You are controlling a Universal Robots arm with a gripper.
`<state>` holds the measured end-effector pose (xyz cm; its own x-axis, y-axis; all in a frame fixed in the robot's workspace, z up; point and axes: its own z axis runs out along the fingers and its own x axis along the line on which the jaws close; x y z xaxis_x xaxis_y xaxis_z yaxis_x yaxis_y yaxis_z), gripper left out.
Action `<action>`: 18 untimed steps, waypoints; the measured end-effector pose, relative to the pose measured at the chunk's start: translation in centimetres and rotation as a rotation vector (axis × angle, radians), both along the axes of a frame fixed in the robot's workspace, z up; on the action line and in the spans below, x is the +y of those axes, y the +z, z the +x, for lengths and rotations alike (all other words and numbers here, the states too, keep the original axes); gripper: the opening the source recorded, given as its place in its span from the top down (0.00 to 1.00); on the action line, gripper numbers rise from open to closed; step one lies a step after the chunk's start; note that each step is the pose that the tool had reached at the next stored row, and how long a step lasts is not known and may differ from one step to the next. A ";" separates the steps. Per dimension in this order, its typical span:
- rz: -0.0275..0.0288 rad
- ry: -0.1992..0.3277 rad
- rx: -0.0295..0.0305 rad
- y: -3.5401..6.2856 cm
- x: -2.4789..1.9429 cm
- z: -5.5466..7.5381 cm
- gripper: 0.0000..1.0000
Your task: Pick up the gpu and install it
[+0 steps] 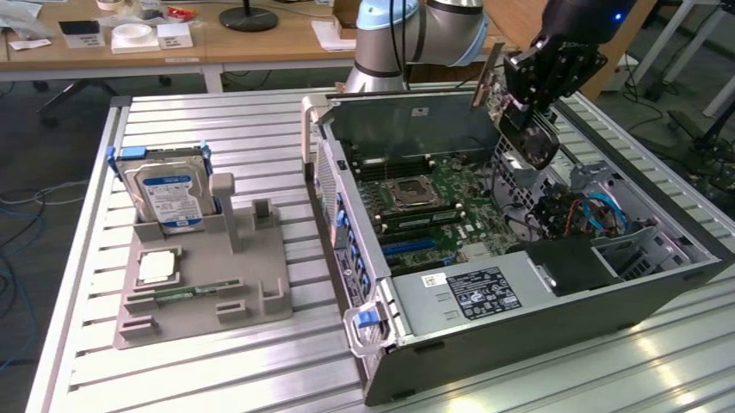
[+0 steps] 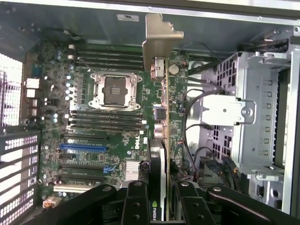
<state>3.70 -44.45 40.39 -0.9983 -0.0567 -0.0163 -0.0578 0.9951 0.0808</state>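
The gpu (image 1: 526,138) hangs edge-down over the far side of the open computer case (image 1: 540,310), with my gripper (image 1: 540,77) shut on it from above. In the wrist view the gpu (image 2: 163,108) appears edge-on: silver end bracket (image 2: 159,37) farthest from the camera, green board along the middle, black cooler close to the fingers (image 2: 136,201). My gripper (image 2: 161,206) clamps the card between both fingers. Below the card lies the motherboard (image 2: 108,126), with a blue slot (image 2: 82,146) and black slots beside it. The card is clear of the board.
A grey parts holder (image 1: 195,284) on the slatted table carries a silver hard drive (image 1: 170,196), a processor (image 1: 157,267) and a thin memory stick (image 1: 189,292). Inside the case are a metal drive cage (image 2: 253,126), loose cables (image 1: 586,211) and the processor socket (image 1: 411,191).
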 end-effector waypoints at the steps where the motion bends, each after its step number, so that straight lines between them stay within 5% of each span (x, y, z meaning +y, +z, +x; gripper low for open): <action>1: 0.0000 0.012 0.0000 0.00 0.00 0.0 0.73; 18: 0.0000 0.234 0.0000 -0.06 0.00 0.0 0.73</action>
<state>3.70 -44.45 40.34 -0.9579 -0.2865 -0.0164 -0.2869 0.9546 0.0808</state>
